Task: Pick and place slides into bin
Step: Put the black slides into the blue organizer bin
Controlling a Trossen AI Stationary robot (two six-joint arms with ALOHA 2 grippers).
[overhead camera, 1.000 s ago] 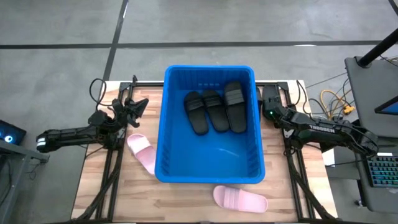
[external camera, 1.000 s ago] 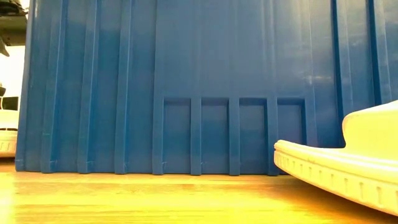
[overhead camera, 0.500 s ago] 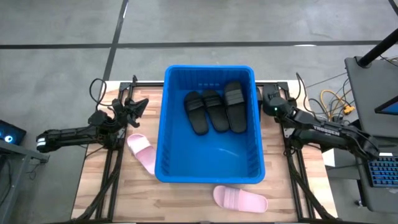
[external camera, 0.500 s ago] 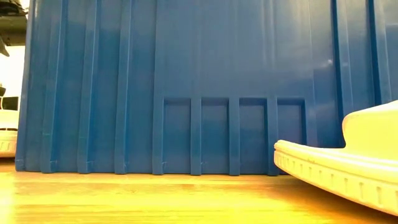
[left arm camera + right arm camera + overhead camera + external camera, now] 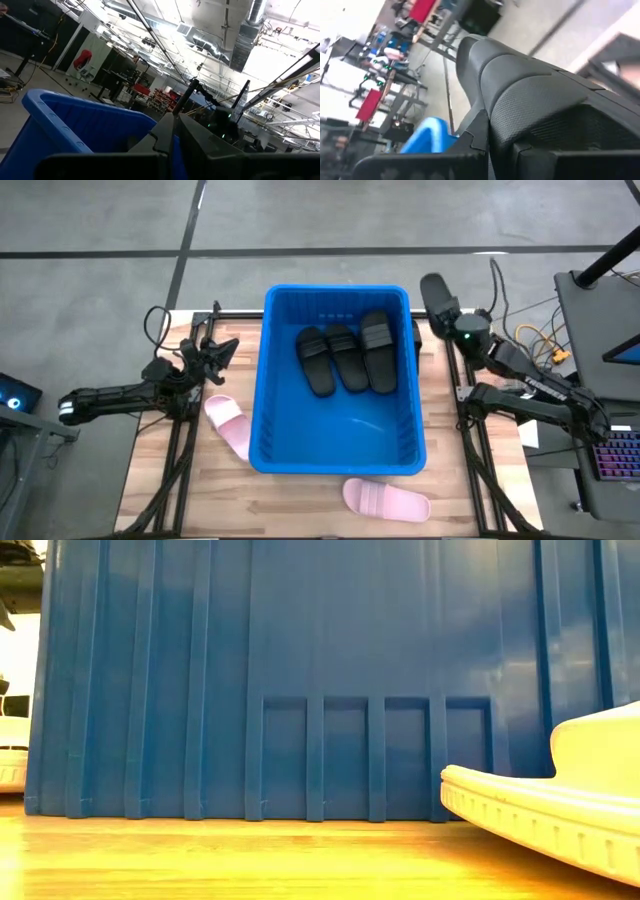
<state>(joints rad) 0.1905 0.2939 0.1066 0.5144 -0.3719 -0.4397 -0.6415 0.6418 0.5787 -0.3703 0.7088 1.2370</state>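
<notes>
The blue bin (image 5: 338, 450) sits in the middle of the wooden table (image 5: 290, 500) and has three black slides (image 5: 346, 353) lying side by side in its far half, toes and heels lined up roughly front to back. Two pink slides are outside it: one pink slide (image 5: 229, 425) rests on the table right against the bin's left wall, and the other pink slide (image 5: 386, 499) lies just in front of the bin's near-right corner. From table height it's mostly the bin's ribbed wall, with that second pink slide's sole poking in at the right.

The right gripper (image 5: 444, 314) is up by the bin's far-right corner, outside the rim, jaws closed on a black slide (image 5: 530, 90) that fills its wrist view. The left gripper (image 5: 222, 350) sits off to the left of the bin over the far-left part of the table, fingers pressed together and empty, pointing toward the bin.
</notes>
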